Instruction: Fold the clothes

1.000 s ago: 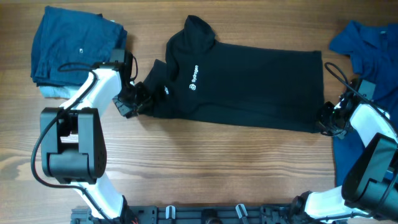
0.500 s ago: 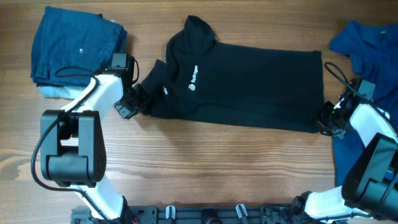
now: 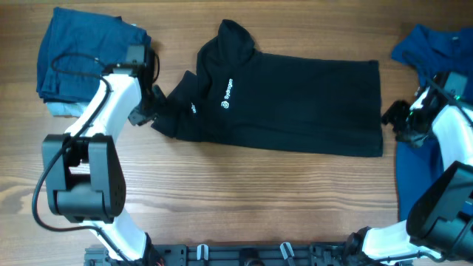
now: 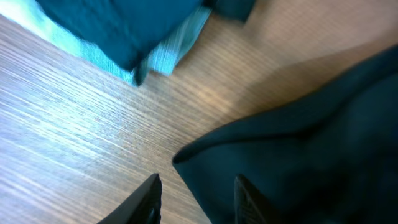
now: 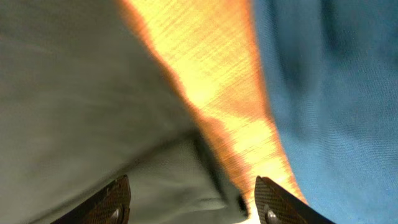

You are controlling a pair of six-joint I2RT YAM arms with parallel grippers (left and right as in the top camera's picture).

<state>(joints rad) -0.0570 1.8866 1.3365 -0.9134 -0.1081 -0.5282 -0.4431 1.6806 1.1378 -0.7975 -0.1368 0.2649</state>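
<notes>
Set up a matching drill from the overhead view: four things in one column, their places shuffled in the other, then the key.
1. black polo
2. navy pile
3. blue shirt
4. left hand

A. far right
B. spread across the middle
C. far left, folded
D. at the polo's sleeve

Pairs: 1-B, 2-C, 3-A, 4-D

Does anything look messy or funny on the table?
Yes. The black polo shirt is spread mostly flat, but its sleeve nearest the folded blue stack is bunched up and wrinkled. And the bright blue shirt at the far right lies in a crumpled heap, not folded.
</notes>
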